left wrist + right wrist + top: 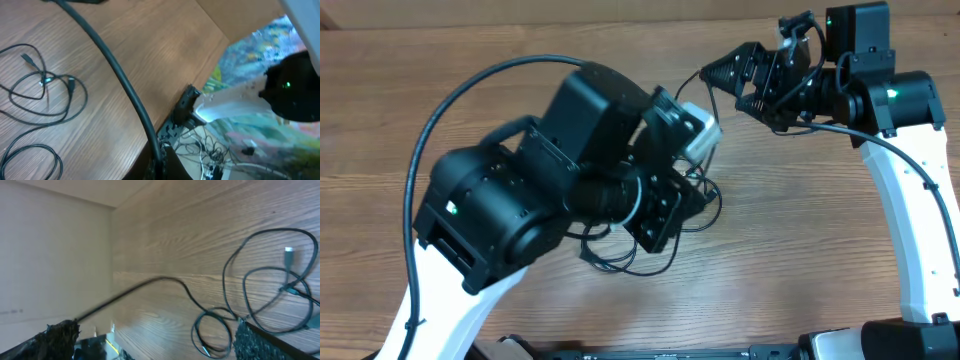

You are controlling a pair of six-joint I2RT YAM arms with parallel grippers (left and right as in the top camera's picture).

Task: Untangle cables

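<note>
The cables lie as thin black loops on the wooden table, mostly hidden under my left arm in the overhead view. In the left wrist view the cables spread at the left, two small plugs showing. My left gripper is shut at the bottom edge; it holds a black cable that runs up from its fingers. My right gripper stands open at the back right. In the right wrist view the right gripper frames the loops with a silver-tipped plug. One thin strand stretches to its left fingertip.
The left wrist view shows the table's edge with a black clamp, loose wires on the floor and the white right arm. A pale wall borders the table in the right wrist view.
</note>
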